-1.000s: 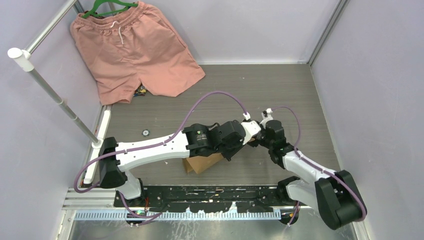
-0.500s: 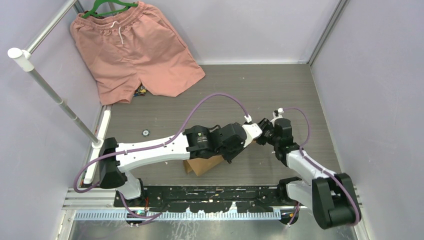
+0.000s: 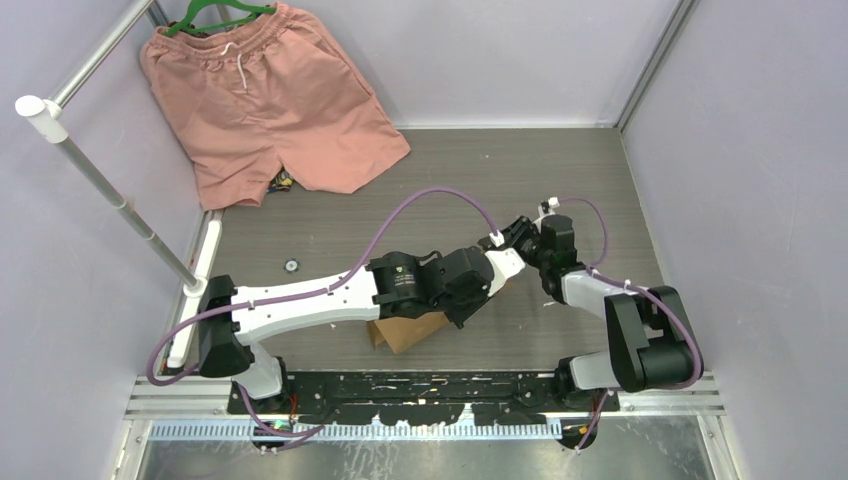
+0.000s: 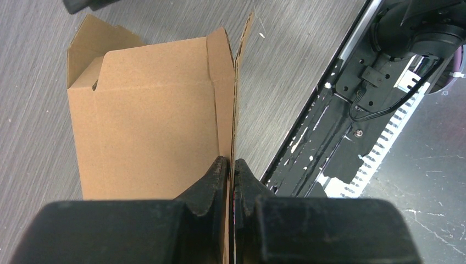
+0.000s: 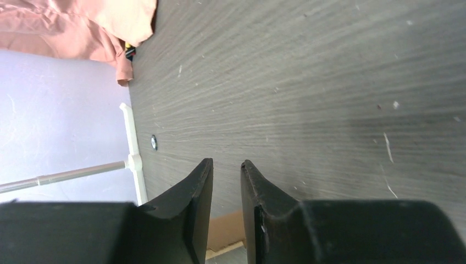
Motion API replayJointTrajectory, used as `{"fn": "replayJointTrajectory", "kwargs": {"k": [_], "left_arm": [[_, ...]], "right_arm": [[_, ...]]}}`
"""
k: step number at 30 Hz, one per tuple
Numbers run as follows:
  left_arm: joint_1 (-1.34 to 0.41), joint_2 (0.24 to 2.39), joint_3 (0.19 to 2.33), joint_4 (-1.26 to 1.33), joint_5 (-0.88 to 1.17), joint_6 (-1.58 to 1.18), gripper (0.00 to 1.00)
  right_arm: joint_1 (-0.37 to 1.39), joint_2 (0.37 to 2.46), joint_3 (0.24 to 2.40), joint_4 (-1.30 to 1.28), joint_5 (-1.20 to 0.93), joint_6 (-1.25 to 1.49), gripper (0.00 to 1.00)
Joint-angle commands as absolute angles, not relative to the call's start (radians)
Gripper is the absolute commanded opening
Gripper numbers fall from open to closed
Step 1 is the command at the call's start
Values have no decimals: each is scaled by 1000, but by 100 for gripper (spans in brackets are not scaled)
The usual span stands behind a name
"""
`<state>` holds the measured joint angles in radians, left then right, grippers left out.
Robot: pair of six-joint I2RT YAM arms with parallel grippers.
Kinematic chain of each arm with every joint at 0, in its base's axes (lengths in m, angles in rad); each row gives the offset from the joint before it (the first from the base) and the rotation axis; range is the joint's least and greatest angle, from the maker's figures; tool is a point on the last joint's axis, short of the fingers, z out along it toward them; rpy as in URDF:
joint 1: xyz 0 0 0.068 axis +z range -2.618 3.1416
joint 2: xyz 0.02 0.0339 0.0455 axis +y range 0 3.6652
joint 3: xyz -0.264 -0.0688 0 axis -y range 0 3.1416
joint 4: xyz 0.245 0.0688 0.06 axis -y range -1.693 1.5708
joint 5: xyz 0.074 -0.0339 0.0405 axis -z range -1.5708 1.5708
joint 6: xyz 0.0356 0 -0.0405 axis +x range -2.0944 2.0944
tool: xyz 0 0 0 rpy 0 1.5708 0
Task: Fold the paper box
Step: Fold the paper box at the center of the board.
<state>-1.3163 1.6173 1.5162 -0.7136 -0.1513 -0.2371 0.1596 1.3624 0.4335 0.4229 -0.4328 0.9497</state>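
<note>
The left gripper point(image 4: 231, 164) pinches an upright wall of the box point(image 4: 148, 121), half-formed near the middle of the counter's point(image 4: 49, 49) near edge. The right gripper point(image 5: 226, 171), slightly parted and empty, hovers beyond. Next it likely must push a flap inward.

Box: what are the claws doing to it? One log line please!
box: partly folded | left claw: shut on box edge | right claw: slightly open, empty

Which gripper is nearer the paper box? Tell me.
Left. The left gripper is clamped on a flap edge of the paper box; the right gripper hangs apart from it, holding nothing.
</note>
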Motion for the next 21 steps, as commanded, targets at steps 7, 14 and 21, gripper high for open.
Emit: {"fn": "replayJointTrajectory", "kwargs": {"k": [7,14,21], "left_arm": [[-1322,1609,1571,-690,-116,-256,8],[-1321,1616,1575,-683,-105,-258,8],[-1321,1629,1579,-678,-100,-261,8]], "right_arm": [[156,1491,507,631,-586,1008,30],[157,1456,451,665,-643,1020,25],[158,1384,398,636,-652,1015,25]]}}
